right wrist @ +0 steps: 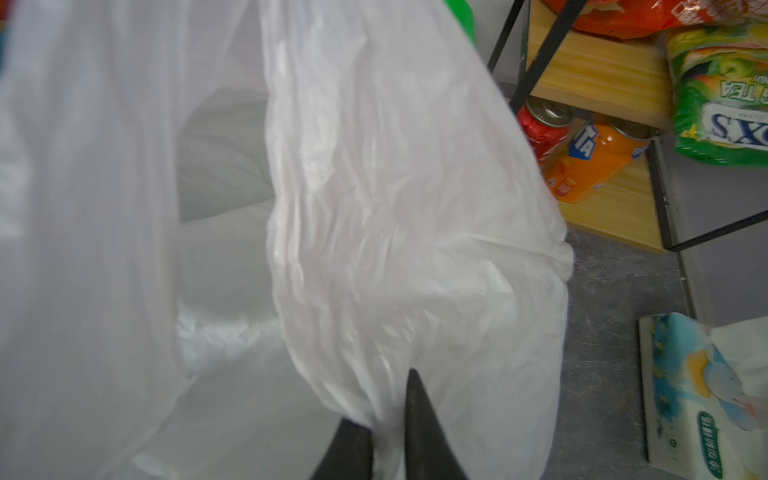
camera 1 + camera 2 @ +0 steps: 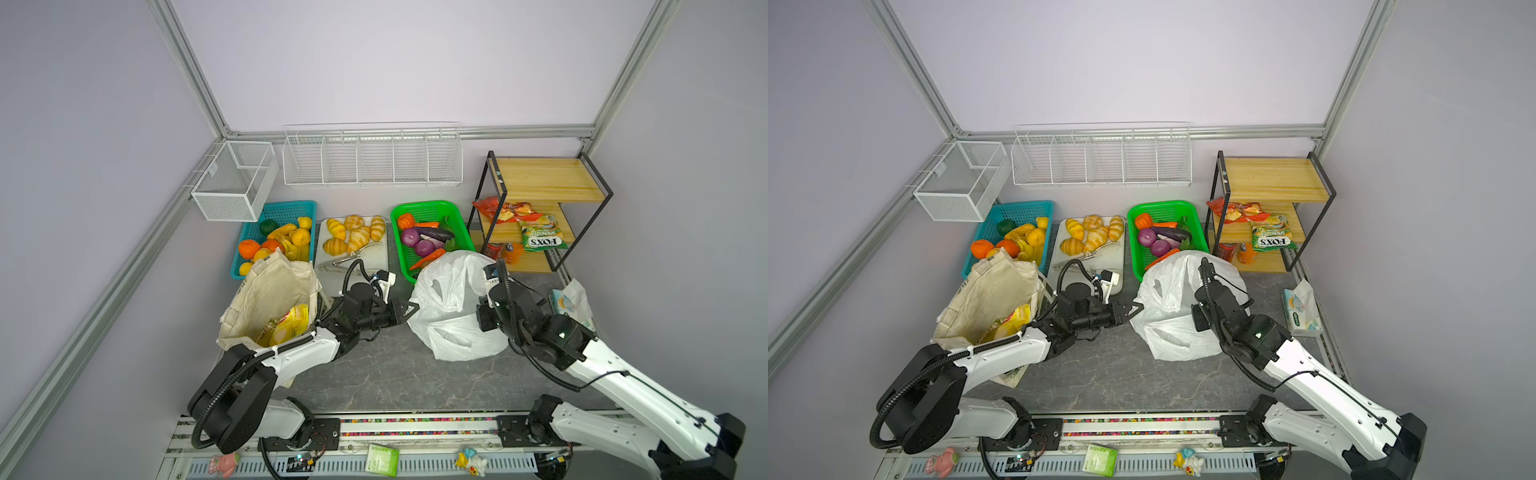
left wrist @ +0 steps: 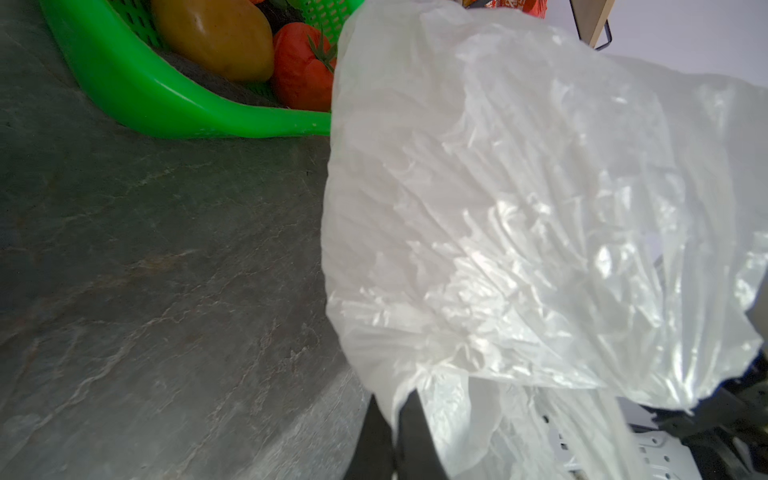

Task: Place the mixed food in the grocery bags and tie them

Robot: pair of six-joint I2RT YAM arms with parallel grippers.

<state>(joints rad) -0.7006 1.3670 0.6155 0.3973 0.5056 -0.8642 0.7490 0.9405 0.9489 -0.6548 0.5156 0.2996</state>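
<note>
Fingers pinching plastic bag — left, right

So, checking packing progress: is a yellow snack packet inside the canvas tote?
Yes, a yellow snack packet shows inside the open canvas tote.

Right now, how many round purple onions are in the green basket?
2: one round purple toy onion lies midway in the green plastic basket, another in front of it. The white plastic bag covers the basket's front corner, so more may be hidden.
</note>
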